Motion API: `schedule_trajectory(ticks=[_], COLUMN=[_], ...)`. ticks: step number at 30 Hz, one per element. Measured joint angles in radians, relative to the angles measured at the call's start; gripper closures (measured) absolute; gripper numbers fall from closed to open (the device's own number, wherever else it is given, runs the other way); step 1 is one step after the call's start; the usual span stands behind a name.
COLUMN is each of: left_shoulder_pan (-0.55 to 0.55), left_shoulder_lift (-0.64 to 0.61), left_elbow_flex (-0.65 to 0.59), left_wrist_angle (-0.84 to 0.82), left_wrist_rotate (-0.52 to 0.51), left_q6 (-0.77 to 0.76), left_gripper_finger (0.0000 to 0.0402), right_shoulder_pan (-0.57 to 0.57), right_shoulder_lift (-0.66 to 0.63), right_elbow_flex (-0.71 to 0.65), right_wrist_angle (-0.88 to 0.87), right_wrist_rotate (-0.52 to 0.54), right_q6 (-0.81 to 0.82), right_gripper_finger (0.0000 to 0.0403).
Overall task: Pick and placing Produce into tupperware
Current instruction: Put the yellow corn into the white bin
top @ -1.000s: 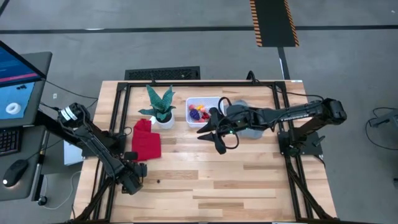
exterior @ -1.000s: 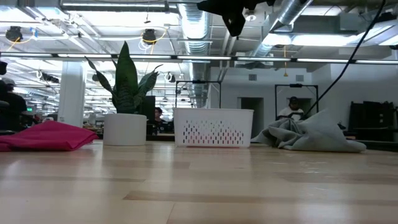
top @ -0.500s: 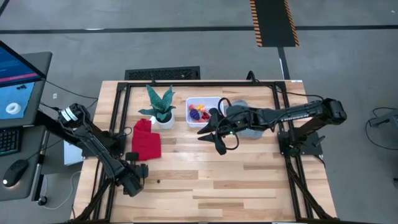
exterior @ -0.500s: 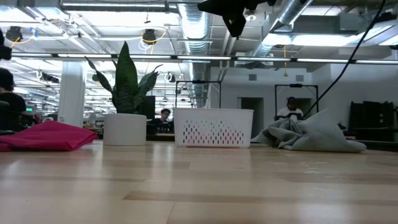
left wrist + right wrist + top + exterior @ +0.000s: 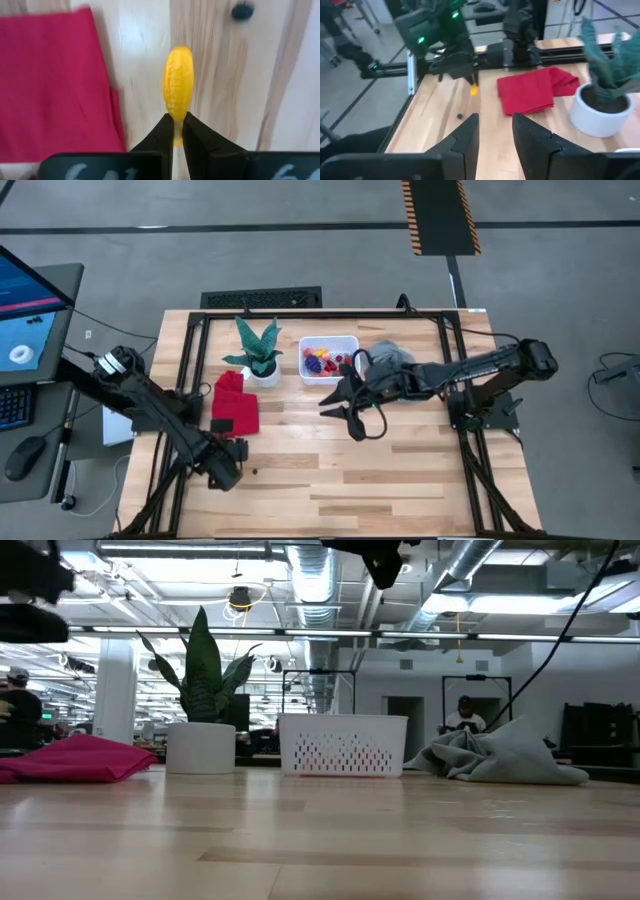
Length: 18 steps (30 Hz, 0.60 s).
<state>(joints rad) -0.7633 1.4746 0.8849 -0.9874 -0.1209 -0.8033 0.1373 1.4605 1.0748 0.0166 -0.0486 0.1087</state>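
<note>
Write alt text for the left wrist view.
The left gripper, its two dark fingers shut, pinches the lower tip of a small yellow toy corn piece above the light wooden table. A red cloth lies beside it, and a small dark round bit lies farther off.

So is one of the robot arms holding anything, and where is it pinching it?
Yes. The left gripper is shut on a yellow piece of produce, pinching its lower end. The right gripper is open and holds nothing.
</note>
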Motion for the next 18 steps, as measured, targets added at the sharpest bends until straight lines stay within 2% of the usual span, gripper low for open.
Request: schedule_trajectory(ticks=[7,18], left_shoulder_pan=[0.104,0.282], left_shoulder_lift=[0.000,-0.001], left_elbow_flex=[0.079,0.206], left_wrist_angle=[0.027,0.072], left_wrist_rotate=[-0.024,-0.023], left_q6=[0.141,0.336], left_gripper_finger=[0.0377,0.0384], right_shoulder_pan=[0.034,0.039], right_shoulder_lift=[0.000,0.024], right_elbow_flex=[-0.071,-0.314], right_wrist_angle=[0.073,0.458], right_wrist_rotate=[0.000,0.001], right_q6=[-0.012,0.026], right_gripper_finger=[0.0274,0.0264])
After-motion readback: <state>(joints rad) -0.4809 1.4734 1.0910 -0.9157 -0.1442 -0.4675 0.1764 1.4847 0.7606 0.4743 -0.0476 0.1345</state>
